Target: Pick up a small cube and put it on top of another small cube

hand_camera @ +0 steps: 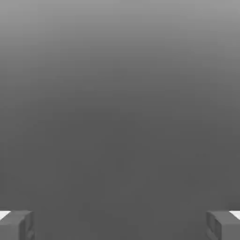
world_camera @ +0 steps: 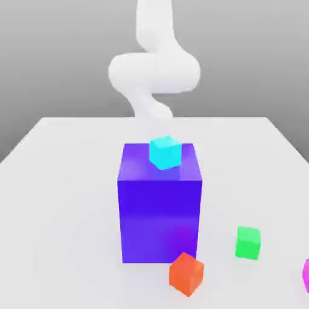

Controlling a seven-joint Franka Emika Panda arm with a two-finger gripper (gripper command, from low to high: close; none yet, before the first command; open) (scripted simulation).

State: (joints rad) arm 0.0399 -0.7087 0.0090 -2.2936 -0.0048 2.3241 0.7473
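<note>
Bright, even light, soft blur (faint shadows below)

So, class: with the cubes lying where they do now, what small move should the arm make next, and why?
Probably bring the gripper, its jaws open with nothing between them, down over the cyan cube on top of the blue block. That small cube sits closest to the arm; the orange cube and green cube lie on the table.

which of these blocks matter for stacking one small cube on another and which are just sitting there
For the job:
- cyan cube, on top of the big blue block
- orange cube, on the table in front of the block
- green cube, on the table
- claw, open, nothing between its fingers

Just there:
- big blue block
- magenta piece at the exterior view's right edge, cut off
</note>
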